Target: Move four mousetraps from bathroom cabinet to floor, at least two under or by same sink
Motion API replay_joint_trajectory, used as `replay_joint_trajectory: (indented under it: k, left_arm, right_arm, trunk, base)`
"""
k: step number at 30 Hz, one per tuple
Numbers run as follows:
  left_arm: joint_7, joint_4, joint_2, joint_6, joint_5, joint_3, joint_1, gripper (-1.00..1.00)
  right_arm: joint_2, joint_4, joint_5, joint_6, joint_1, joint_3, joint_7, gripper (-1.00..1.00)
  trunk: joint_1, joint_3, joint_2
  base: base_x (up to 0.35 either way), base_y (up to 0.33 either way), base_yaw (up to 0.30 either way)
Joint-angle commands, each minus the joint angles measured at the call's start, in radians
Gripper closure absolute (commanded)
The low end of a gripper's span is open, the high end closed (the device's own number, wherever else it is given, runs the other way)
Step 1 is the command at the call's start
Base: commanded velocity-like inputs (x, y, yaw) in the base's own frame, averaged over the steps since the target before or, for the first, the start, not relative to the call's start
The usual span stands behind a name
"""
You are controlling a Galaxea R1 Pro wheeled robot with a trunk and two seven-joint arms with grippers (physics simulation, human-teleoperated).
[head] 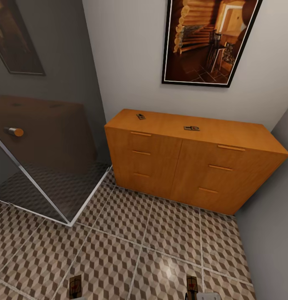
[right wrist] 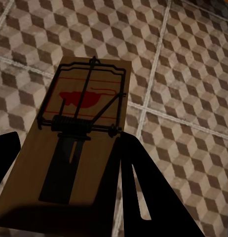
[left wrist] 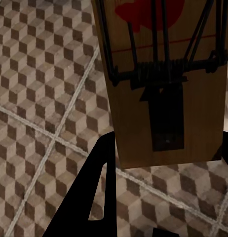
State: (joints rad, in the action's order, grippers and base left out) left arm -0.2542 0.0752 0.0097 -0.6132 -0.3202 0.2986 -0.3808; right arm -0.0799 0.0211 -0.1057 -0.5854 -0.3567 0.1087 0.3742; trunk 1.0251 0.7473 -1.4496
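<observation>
Left mousetrap: held in the left gripper (left wrist: 163, 197); the tan board (left wrist: 168, 98) fills the left wrist view with its black wire frame and red spot, one dark finger (left wrist: 92, 197) against its edge. From the head it shows at the bottom edge (head: 75, 286), above the tiles.
Right mousetrap: held in the right gripper (right wrist: 64, 197); the board (right wrist: 77, 148) runs away from the camera between two dark fingers (right wrist: 143, 192), red spot at its far end. From the head it shows low on the right (head: 191, 286), beside a pale part of the gripper.
Floor: cube-patterned tiles in brown, beige and white with pale grout (head: 160, 237), under both held traps.
Glass panel: tinted pane with a round knob (head: 15, 131), standing at the left on a white base strip.
Cabinet: orange-brown, two stacks of three drawers (head: 189, 166), against the far wall, all drawers shut.
Traps on cabinet: one near the left end of the top (head: 140, 116), one near the middle (head: 192, 128), well apart, both lying flat.
Picture: dark-framed print (head: 208, 39) on the wall above the cabinet.
</observation>
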Motion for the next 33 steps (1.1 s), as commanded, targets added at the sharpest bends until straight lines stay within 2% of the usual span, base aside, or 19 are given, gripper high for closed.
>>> replay_joint_trajectory:
  k: [1, 33]
  left_arm:
    - [-0.008, 0.003, -0.001, -0.003, 0.000, 0.008, -0.001, 1.00]
    - [-0.008, 0.003, -0.001, -0.004, 0.000, 0.008, -0.001, 1.00]
  right_arm:
    - [0.000, -0.001, -0.007, -0.001, -0.001, 0.003, 0.005, 1.00]
    - [0.000, -0.001, -0.006, -0.001, -0.001, 0.003, 0.005, 1.00]
  trunk:
    - [0.000, 0.001, 0.000]
    - [0.000, 0.001, 0.000]
  base:
    - [0.000, 0.000, 0.000]
    - [0.000, 0.000, 0.000]
